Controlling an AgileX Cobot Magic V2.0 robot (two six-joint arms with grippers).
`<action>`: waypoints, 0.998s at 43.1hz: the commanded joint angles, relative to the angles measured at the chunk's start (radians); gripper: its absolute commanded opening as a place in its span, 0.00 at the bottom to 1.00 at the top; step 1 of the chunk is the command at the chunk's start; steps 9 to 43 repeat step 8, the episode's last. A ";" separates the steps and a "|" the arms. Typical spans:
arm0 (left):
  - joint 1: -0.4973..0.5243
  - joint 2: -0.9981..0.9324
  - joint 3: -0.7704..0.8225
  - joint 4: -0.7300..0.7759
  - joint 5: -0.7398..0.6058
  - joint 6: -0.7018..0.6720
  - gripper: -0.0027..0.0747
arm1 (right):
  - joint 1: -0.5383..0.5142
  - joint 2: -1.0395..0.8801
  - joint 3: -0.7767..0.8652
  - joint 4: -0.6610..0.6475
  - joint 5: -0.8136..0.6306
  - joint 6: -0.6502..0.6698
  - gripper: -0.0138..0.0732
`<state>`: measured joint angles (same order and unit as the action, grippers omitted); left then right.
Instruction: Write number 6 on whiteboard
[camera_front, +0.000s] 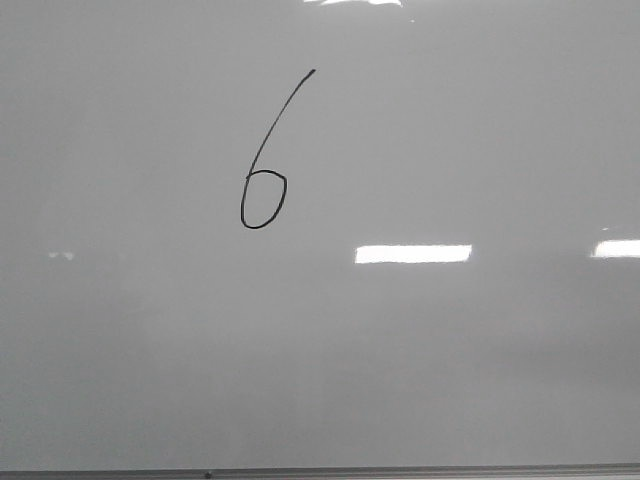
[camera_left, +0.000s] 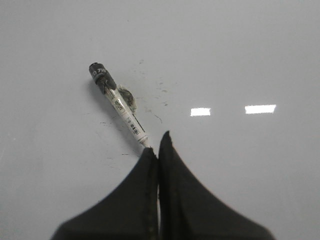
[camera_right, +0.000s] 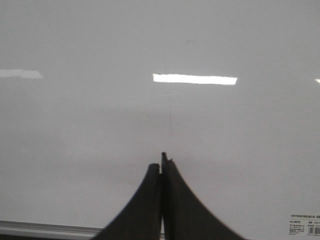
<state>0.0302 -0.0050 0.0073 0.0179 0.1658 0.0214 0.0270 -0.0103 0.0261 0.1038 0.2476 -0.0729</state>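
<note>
A hand-drawn black number 6 (camera_front: 264, 175) stood on the whiteboard (camera_front: 450, 380); print on the marker (camera_left: 120, 107) and the corner sticker (camera_right: 303, 224) was illegible.

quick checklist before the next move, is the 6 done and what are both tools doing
1. Number 6 drawn on the whiteboard: ok, slanted upper stroke and a loop.
2. Loop closed: ok, the oval joins the stroke with no clear gap.
3. Left tool grip on the marker: none, fingers shut on nothing.
4. Marker tip off the board: cannot tell, the wrist view gives no depth.
5. Right tool: ok, shut and holding nothing.
6. Stray marks near the digit: ok in the front view; faint specks show around the marker in the left wrist view.
</note>
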 joint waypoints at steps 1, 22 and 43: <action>-0.001 -0.016 0.005 0.001 -0.087 -0.009 0.01 | -0.008 -0.019 -0.014 -0.006 -0.072 0.001 0.08; -0.001 -0.016 0.005 0.001 -0.087 -0.009 0.01 | -0.008 -0.019 -0.014 -0.006 -0.072 0.001 0.08; -0.001 -0.016 0.005 0.001 -0.087 -0.009 0.01 | -0.008 -0.019 -0.014 -0.006 -0.072 0.001 0.08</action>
